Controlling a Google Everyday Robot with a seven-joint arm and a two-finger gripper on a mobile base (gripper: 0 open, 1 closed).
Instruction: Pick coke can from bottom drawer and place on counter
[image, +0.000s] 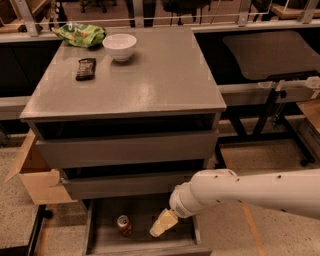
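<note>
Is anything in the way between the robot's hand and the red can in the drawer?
Nothing visible is. The gripper hangs over the open bottom drawer, just right of the coke can in the picture, which stands upright on the drawer's floor. Only bare floor lies between them.

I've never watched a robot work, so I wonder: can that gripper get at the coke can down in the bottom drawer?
Probably yes. The bottom drawer is pulled out, the coke can stands uncovered on its floor, and the gripper hangs beside it, nothing between them.
</note>
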